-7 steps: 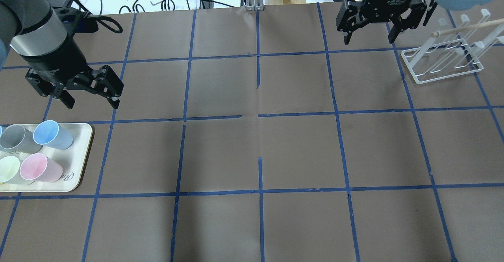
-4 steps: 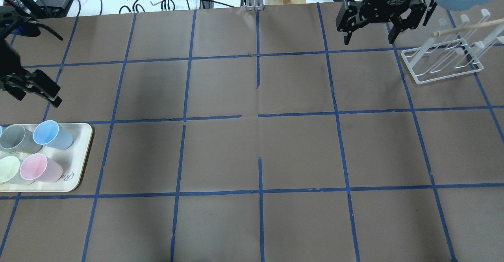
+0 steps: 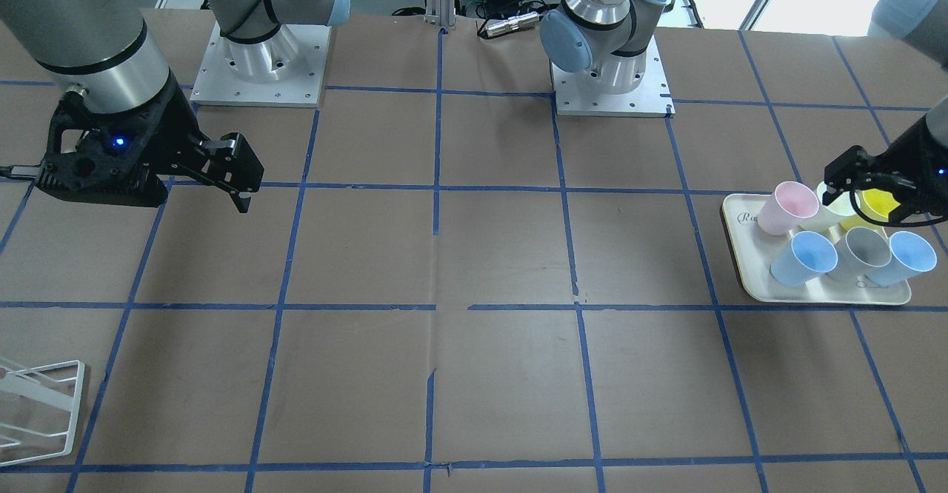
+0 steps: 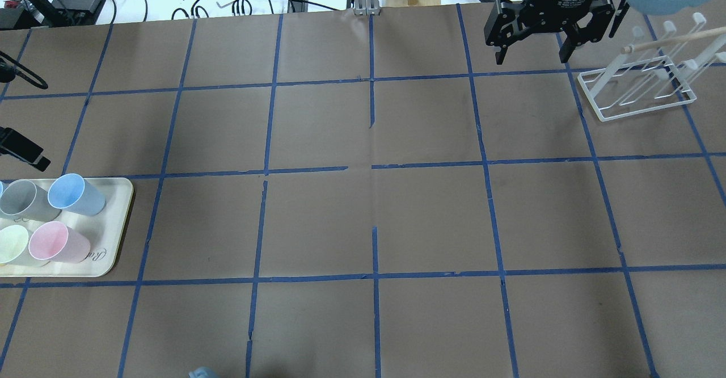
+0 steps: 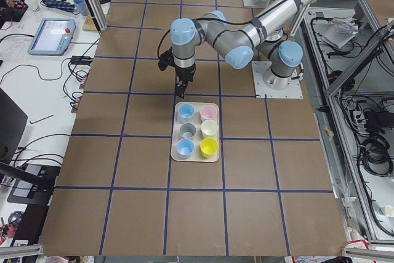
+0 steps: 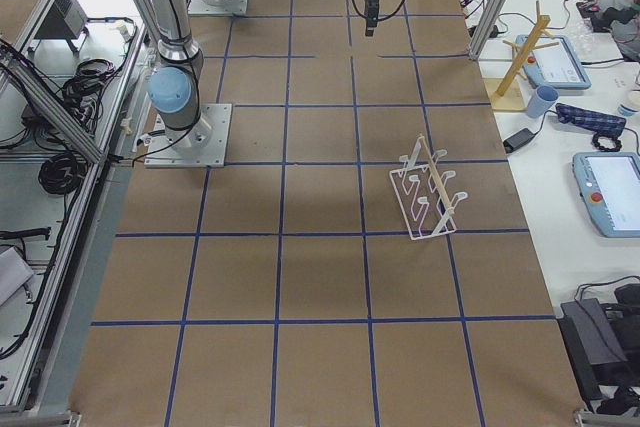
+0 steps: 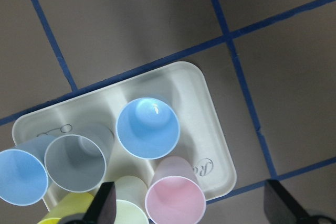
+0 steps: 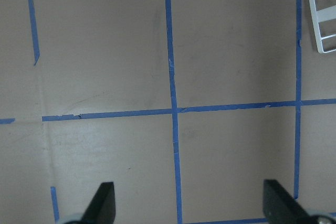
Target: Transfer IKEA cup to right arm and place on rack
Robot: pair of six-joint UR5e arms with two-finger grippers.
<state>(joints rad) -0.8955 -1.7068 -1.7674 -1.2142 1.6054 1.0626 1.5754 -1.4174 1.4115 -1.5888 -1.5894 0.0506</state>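
The left claw hangs spread wide over the tray, likely lining up on the IKEA cup seated there, pink cup at its 5 o'clock. The right claw, also apart, hovers over the counter, rack at its 4 o'clock, handy for the handover.

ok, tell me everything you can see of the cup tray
Cream tray, plastic by its look: rounded rectangle, raised rim, script lettering in one corner. It lies flat on the brown paper table at the robot's left, across a blue tape line. Six cups stand on it in two rows of three: two blue cups, grey cup, pink cup, pale cup, yellow cup. The left pincer hangs open above, touching nothing.
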